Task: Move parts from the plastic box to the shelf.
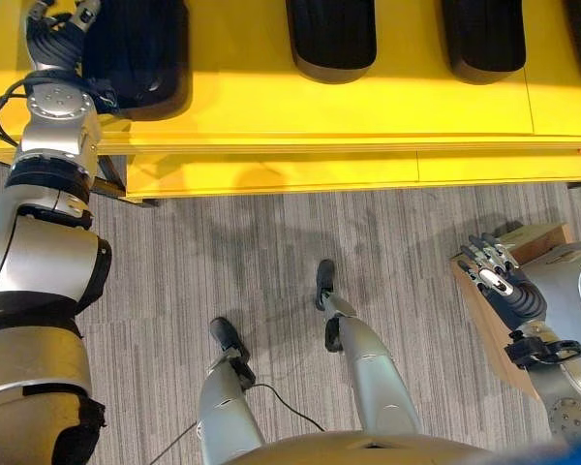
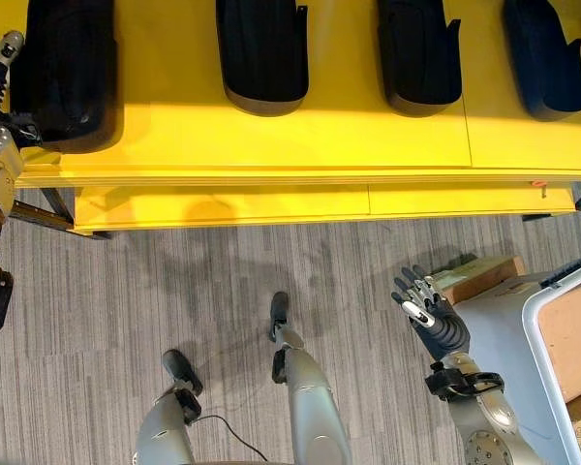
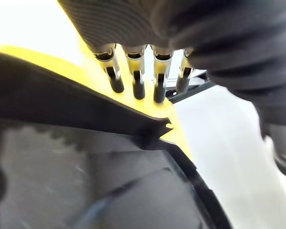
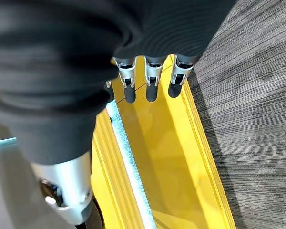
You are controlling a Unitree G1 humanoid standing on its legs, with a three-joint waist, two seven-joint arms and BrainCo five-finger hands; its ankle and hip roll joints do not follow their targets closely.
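Several black moulded parts lie in a row on the yellow shelf. My left hand is raised at the left end of the shelf, against the leftmost black part. In the left wrist view its fingers point straight out over that part's rim, not curled round it. My right hand hangs low on the right with straight fingers and holds nothing. It is beside the grey plastic box.
A brown cardboard box stands on the floor against the plastic box, just past my right hand. The shelf has a lower yellow level in front. Grey striped carpet lies between me and the shelf.
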